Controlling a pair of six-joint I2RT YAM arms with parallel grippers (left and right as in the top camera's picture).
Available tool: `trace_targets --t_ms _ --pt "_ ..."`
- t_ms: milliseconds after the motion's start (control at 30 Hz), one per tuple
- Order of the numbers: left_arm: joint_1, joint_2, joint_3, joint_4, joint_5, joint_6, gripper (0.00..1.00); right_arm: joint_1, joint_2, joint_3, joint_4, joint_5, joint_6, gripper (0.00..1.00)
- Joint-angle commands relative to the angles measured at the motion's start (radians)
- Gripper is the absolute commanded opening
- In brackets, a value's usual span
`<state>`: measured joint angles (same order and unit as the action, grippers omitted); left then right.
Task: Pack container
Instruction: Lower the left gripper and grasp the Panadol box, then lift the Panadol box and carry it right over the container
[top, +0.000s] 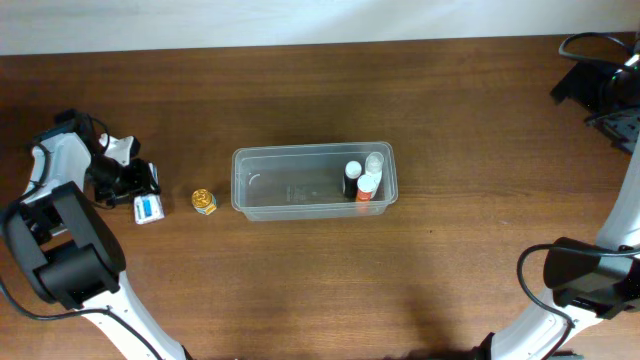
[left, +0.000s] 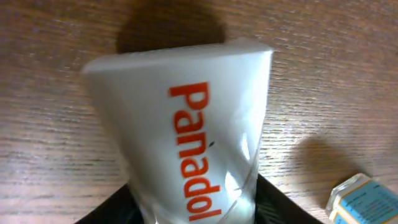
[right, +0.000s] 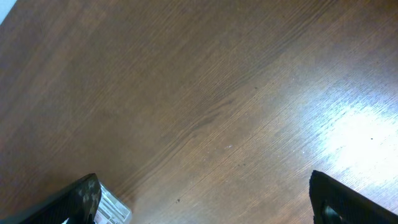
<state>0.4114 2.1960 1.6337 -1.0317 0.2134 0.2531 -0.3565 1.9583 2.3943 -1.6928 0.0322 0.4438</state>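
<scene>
Left gripper (top: 125, 178) is seen from overhead at the left of the brown wooden table (top: 450, 280), beside a small white-and-blue box (top: 148, 208). The clear rectangular plastic container (top: 280, 195) lies mid-table, with three small bottles (top: 362, 178) stood at its right end. In the left wrist view, a white tube lettered Panadol in orange (left: 180, 124) is clamped between the jaws. In the right wrist view, the right gripper (right: 208, 202) is held wide open above the wood.
</scene>
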Motion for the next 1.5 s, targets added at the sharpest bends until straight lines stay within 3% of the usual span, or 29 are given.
trace_targets --t_ms 0,333,800,1100,1467 --pt "-0.003 0.012 -0.008 0.000 -0.023 -0.007 0.50 0.003 -0.022 -0.003 -0.006 -0.002 -0.002 0.98" --pt "-0.004 0.012 0.061 -0.042 -0.026 -0.107 0.44 0.003 -0.022 -0.003 -0.006 -0.002 -0.002 0.98" --pt "-0.047 0.012 0.426 -0.326 0.161 -0.125 0.45 0.003 -0.022 -0.003 -0.006 -0.002 -0.002 0.98" --pt "-0.229 0.012 0.581 -0.463 0.166 -0.103 0.46 0.003 -0.022 -0.003 -0.006 -0.002 -0.002 0.98" --pt "-0.503 0.012 0.602 -0.494 0.163 -0.103 0.46 0.003 -0.022 -0.003 -0.006 -0.002 -0.002 0.98"
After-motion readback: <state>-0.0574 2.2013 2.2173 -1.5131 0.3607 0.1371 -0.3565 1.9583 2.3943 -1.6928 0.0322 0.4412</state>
